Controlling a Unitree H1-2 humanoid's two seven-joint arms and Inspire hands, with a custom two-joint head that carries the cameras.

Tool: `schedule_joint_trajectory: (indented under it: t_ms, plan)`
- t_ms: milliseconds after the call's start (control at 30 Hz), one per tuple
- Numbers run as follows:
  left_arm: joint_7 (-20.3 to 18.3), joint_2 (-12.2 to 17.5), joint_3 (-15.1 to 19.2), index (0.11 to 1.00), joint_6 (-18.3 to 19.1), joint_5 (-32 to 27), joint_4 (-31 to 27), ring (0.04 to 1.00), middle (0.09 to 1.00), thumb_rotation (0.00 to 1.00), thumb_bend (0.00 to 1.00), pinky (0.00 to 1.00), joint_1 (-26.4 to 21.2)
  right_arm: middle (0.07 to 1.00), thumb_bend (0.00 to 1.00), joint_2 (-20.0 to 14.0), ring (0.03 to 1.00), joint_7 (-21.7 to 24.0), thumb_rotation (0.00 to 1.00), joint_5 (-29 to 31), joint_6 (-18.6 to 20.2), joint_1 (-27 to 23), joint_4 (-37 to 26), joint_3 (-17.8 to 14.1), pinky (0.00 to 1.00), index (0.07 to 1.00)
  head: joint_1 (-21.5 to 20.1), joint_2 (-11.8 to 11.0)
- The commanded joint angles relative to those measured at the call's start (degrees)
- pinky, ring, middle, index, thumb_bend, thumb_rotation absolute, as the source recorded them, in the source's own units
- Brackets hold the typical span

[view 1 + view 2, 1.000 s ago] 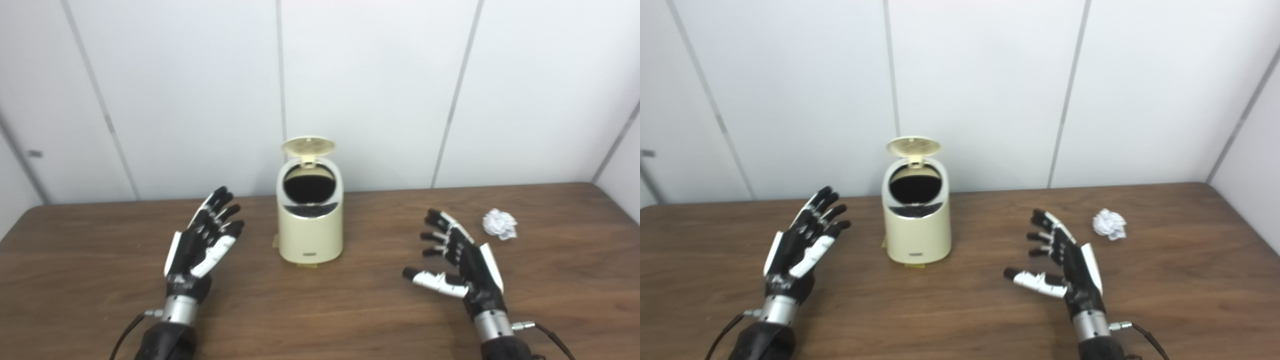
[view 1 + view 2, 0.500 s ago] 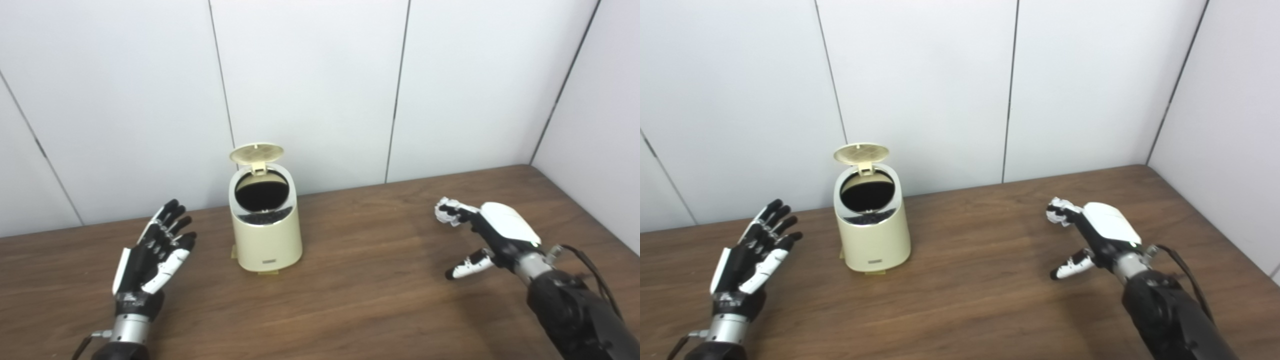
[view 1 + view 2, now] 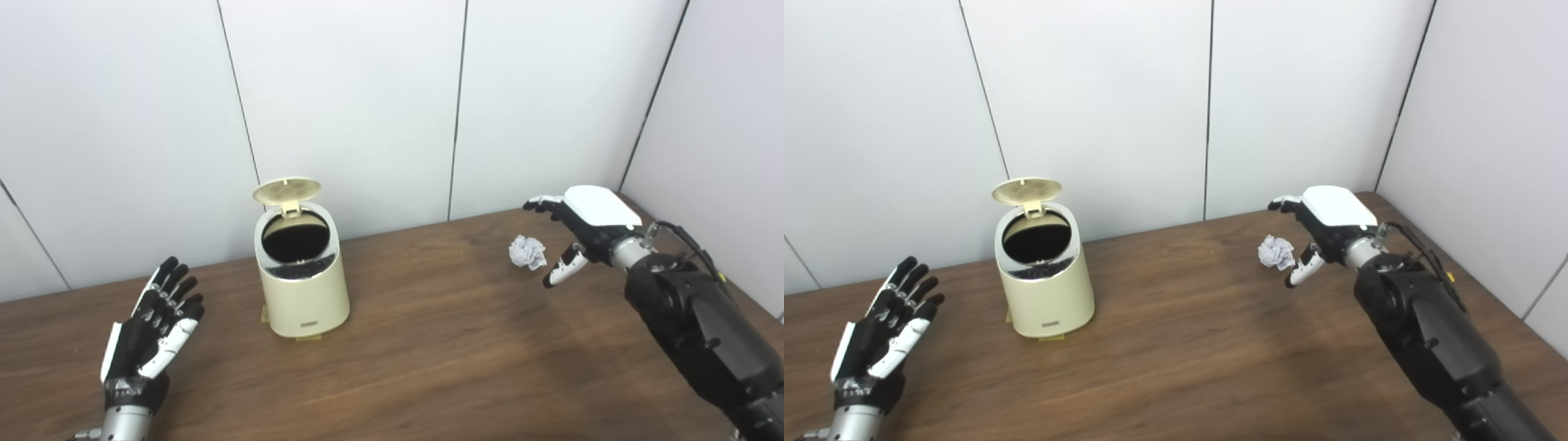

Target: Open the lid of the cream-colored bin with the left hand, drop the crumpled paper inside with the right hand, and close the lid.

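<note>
The cream-colored bin [image 3: 303,288] stands on the brown table [image 3: 429,343] left of centre, its round lid [image 3: 286,190] flipped up at the back and the dark inside showing. A white ball of crumpled paper [image 3: 527,252] lies on the table at the right. My right hand [image 3: 582,223] hovers just right of and above the paper, fingers spread around it, open and not holding it. My left hand [image 3: 150,334] hovers open at the lower left, palm inward, well left of the bin.
White wall panels close off the table at the back and on the right, where a corner stands near my right arm [image 3: 698,324]. A small yellowish piece [image 3: 309,337] shows under the bin's base.
The camera has swung right, shifting the whole scene left. My right hand reached out to the paper and now stands raised beside it, open. My left hand stays open.
</note>
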Motion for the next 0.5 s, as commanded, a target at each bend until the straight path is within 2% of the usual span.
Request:
schedule_joint_trajectory:
  t_ms: [0, 333, 467]
  plan:
    - [-0.61, 0.31, 0.02, 0.965, -0.08, -0.12, 1.09, 0.912, 0.934, 0.3, 0.66, 0.87, 1.5, 0.835, 0.88, -2.98, 0.807, 0.19, 0.14, -1.87, 0.49, -4.5, -0.1, -0.46, 0.66, 0.828, -0.03, 0.07]
    - [-1.0, 0.45, -0.05, 0.965, 0.0, -0.25, 1.6, 0.91, 0.936, 0.27, 0.63, 0.87, 1.33, 0.859, 0.89, -2.96, 0.844, 4.24, 0.19, -2.73, 0.09, -10.22, 4.61, 3.1, 0.68, 0.839, 0.06, 0.17]
    - [-0.74, 0.39, -0.15, 0.964, 0.44, 0.16, 0.71, 0.903, 0.936, 0.26, 0.61, 0.86, 1.64, 0.882, 0.89, -2.88, 0.857, 7.23, 0.21, -3.31, 1.0, -12.56, 7.14, 5.04, 0.67, 0.848, 0.4, 0.25]
